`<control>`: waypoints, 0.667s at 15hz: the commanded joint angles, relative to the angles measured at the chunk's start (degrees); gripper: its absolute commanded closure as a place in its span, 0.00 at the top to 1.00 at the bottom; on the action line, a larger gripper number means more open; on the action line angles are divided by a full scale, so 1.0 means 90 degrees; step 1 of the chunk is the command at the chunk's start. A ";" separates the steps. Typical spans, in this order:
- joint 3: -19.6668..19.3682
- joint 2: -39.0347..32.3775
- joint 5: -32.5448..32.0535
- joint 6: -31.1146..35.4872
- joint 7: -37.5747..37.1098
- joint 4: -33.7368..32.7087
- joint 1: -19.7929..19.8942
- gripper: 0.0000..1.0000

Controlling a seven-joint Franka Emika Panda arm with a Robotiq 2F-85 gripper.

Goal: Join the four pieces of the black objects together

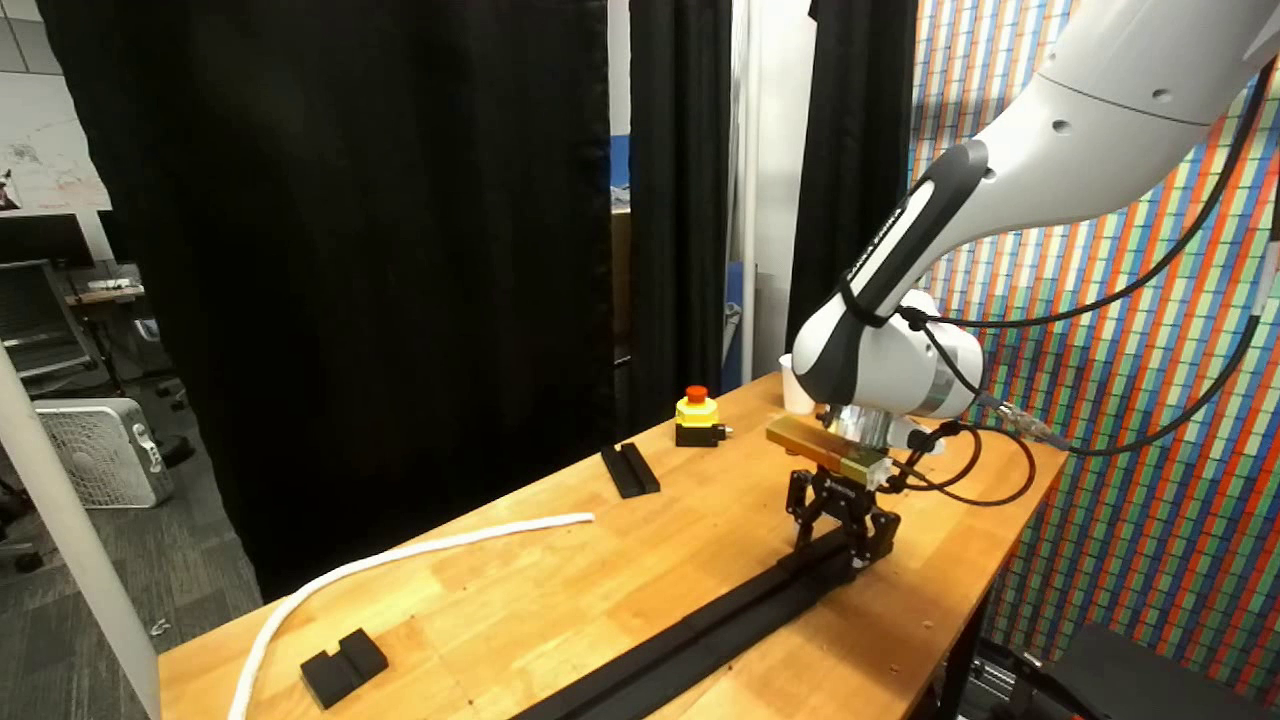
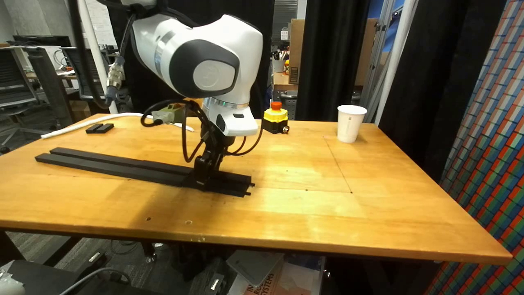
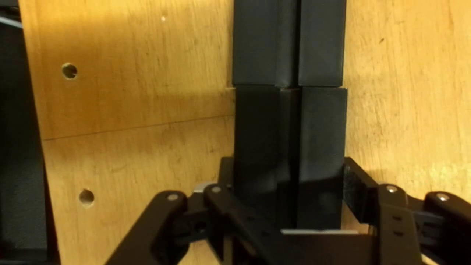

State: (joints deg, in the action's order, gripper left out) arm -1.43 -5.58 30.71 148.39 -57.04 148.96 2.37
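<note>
Black pieces (image 2: 135,172): flat on the table (image 2: 409,229), laid end to end as one long grooved strip (image 1: 700,645); one end lies nearer the stop button (image 1: 697,418), the rest runs away from that button. I cannot count every joint.
End piece (image 3: 320,143): at the strip's end nearer the stop button, with two small pegs (image 2: 252,184) jutting from its free end.
My fingers (image 3: 358,195): clasped across the end piece, one against each long side; I have it gripped.
Seam (image 3: 320,87): in the wrist view I see the end piece meet the neighbouring piece (image 3: 320,44) along a thin line, its long edges sitting slightly offset sideways.
My arm (image 1: 1080,150): white and black, bent over the end of the strip nearer the stop button.
Stop button: red top, yellow body, black base, upright on the table in both exterior views.
Long block (image 1: 630,470): black and grooved, near the stop button in an exterior view.
Short block (image 1: 343,668): black and grooved, well apart from the stop button, near the white cord (image 1: 435,545).
White cord: curving away from the stop button, its nearer end close to the long block.
Paper cup (image 2: 351,123): white, upright, a little apart from the stop button, across it from the long block.
Black curtain (image 1: 330,250): hanging behind the stop button.
</note>
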 commanded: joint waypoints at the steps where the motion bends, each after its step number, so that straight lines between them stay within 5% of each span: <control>1: 0.0082 -0.0028 0.0208 0.0259 0.0022 0.0143 -0.0126 0.46; 10: 0.0161 0.0071 0.0469 0.0541 0.0025 0.0380 -0.0231 0.46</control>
State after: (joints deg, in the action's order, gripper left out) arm -1.06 -5.07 32.29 150.03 -57.13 149.96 1.41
